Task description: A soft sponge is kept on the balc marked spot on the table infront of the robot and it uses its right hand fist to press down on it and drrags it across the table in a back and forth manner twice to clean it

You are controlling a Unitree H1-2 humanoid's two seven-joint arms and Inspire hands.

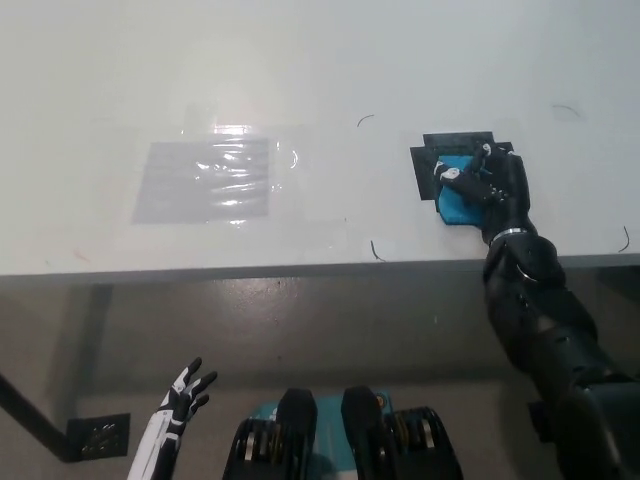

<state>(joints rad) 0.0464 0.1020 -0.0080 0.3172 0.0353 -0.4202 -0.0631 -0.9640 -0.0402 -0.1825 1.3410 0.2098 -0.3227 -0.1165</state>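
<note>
I see my black right robot hand (487, 184) grasping the soft blue sponge (458, 200) on the black taped square (430, 160); a clear plastic sheet (208, 180) lies left on the white bench (320, 70). White left robot hand (185, 392) hangs low, fingers spread.

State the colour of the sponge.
Bright blue soft sponge, under the black right hand, head view.

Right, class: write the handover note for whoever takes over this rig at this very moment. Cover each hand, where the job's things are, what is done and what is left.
Right hand: black, on top of the blue sponge, fingers curled over it.
Left hand: white, open, resting low at the lower left, below the table edge.
Sponge: lying on the black marked spot at the table's right side.
Done: sponge in place, right hand on it.
Left: press down and drag it back and forth across the table twice. No wiping stroke is visible yet.
</note>
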